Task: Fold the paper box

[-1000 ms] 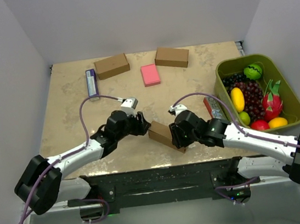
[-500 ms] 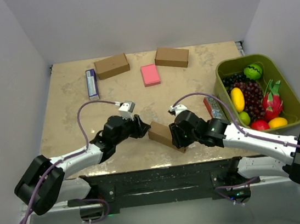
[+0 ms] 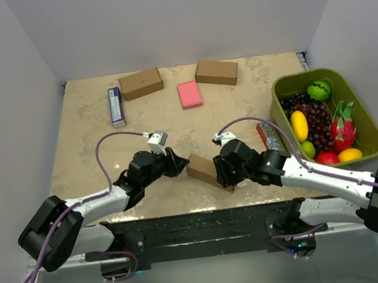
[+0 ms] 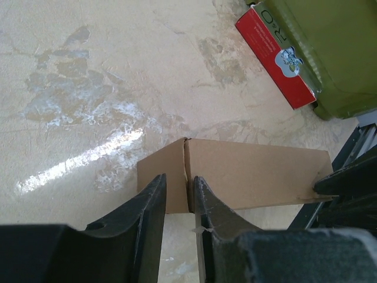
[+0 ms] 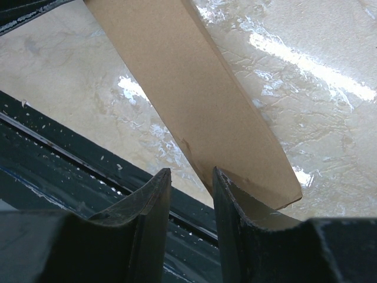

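The box (image 3: 203, 171) sits at the near edge of the counter (image 3: 85, 148), midway between the two arms, folded up into a slim brown shape. It runs slantwise, with its left end further from the arms than its right end.

The left pincer (image 3: 178, 164) is at the box's left end. In the left wrist view the pincer (image 4: 177, 183) has only a narrow gap between its fingers (image 4: 150, 200), and the corner crease of the box (image 4: 253, 174) lines up with that gap at the tips. I cannot tell whether the fingers are actually pinching the cardboard.

The right pincer (image 3: 219, 172) is at the box's right end. In the right wrist view the box (image 5: 194, 100) slopes down into the pincer (image 5: 191, 177). Its corner lies over the right finger, and the pincer is partly open and not yet clamped on that end.

A red pack (image 3: 268, 134) lies just beside a green bin (image 3: 306, 76) of toy fruit on the right. Along the far edge are two cartons (image 3: 141, 83) (image 3: 216, 72) with a pink pad (image 3: 189, 94) between them. A blue pack (image 3: 115, 106) lies to their left.
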### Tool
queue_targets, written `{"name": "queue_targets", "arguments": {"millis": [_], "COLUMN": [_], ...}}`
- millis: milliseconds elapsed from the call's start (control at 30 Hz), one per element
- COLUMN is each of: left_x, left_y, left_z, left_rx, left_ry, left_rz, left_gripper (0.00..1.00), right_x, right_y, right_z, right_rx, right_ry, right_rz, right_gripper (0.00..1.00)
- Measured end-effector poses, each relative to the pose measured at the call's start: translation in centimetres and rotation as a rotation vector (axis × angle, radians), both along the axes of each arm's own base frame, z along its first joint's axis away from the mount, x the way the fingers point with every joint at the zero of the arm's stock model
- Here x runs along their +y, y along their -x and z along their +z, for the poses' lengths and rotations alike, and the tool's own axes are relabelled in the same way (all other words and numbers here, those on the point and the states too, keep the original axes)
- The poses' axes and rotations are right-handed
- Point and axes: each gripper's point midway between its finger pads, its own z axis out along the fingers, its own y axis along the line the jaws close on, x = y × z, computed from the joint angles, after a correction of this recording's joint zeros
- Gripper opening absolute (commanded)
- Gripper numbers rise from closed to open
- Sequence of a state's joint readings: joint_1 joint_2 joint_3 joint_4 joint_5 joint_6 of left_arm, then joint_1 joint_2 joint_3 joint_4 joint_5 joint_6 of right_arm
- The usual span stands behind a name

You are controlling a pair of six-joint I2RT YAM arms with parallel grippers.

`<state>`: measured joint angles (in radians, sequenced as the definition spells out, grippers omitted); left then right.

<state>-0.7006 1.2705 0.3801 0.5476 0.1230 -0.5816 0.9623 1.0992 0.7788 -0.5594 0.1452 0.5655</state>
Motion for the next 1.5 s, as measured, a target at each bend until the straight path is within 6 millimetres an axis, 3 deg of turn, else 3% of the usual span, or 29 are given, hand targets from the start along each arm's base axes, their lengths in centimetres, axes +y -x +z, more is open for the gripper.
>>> {"name": "queue_targets", "arguments": {"millis": [300, 567, 667, 800, 900, 967, 1167, 1500], "left_x": [0.4, 0.7, 0.7, 0.6, 0.6, 0.5, 0.5, 0.5], "left_y": [0.4, 0.7, 0.7, 0.6, 0.5, 0.4, 0.3, 0.2], "left_z": [0.3, 0.2, 0.2, 0.3, 0.4, 0.4, 0.4, 0.4], "left_rx": [0.0, 0.008, 0.007, 0.012, 0.009, 0.009, 0.004, 0.0], "left_ry": [0.005, -0.003, -0.007, -0.017, -0.034, -0.042, -0.057, -0.064], "left_rz": [0.007, 0.006, 0.004, 0.003, -0.003, -0.005, -0.011, -0.016], "left_gripper": [0.31, 0.31, 0.31, 0.31, 0.31, 0.31, 0.31, 0.31], "right_x": [0.2, 0.1, -0.6, -1.9, -4.3, -5.5, -7.6, -7.4], "right_y": [0.4, 0.8, 0.4, -2.1, -4.5, -5.1, -3.8, -1.9], "right_z": [0.1, 0.9, 1.7, 3.6, 4.2, 4.5, 3.1, 1.3], "right_rx": [0.002, 0.004, -0.006, -0.031, -0.042, -0.043, -0.008, 0.067], "right_ry": [-0.03, -0.06, -0.039, -0.055, -0.071, -0.092, -0.177, -0.219], "right_rz": [-0.003, -0.027, -0.06, -0.151, -0.259, -0.303, -0.364, -0.366], "right_gripper": [0.39, 0.65, 0.69, 0.69, 0.69, 0.63, 0.55, 0.49]}}
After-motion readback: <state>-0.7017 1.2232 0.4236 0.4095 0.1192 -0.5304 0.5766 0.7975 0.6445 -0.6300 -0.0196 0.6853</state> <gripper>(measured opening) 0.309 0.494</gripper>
